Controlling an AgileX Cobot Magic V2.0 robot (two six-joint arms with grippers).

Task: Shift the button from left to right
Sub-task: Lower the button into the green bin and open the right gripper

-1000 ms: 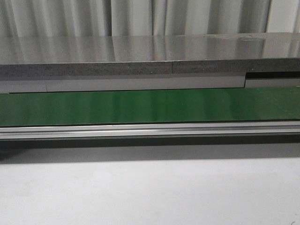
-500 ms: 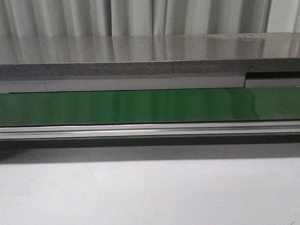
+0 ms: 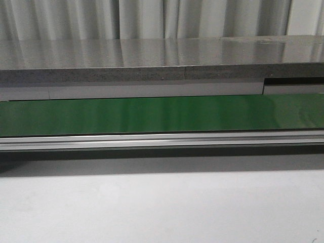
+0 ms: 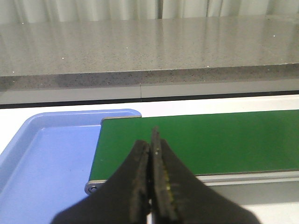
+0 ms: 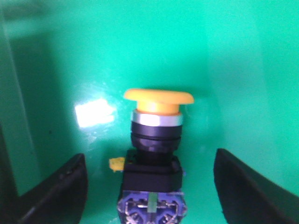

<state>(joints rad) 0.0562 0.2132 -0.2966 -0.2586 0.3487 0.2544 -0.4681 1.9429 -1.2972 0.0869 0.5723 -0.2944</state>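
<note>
In the right wrist view the button [image 5: 156,154], with a round yellow-orange cap, a black body and a bluish base bearing a small greenish mark, lies on a green surface [image 5: 233,56]. My right gripper [image 5: 152,186] is open, its two black fingers [image 5: 60,191] standing wide on either side of the button's body without touching it. In the left wrist view my left gripper [image 4: 152,149] is shut on nothing, hovering over the near edge of the green belt [image 4: 224,140]. Neither gripper nor the button shows in the front view.
A blue tray [image 4: 42,163] sits beside the belt's end in the left wrist view. The front view has the green conveyor belt [image 3: 162,114] with a metal rail [image 3: 162,140] along its near side, a grey counter [image 3: 152,61] behind and white tabletop [image 3: 162,207] in front.
</note>
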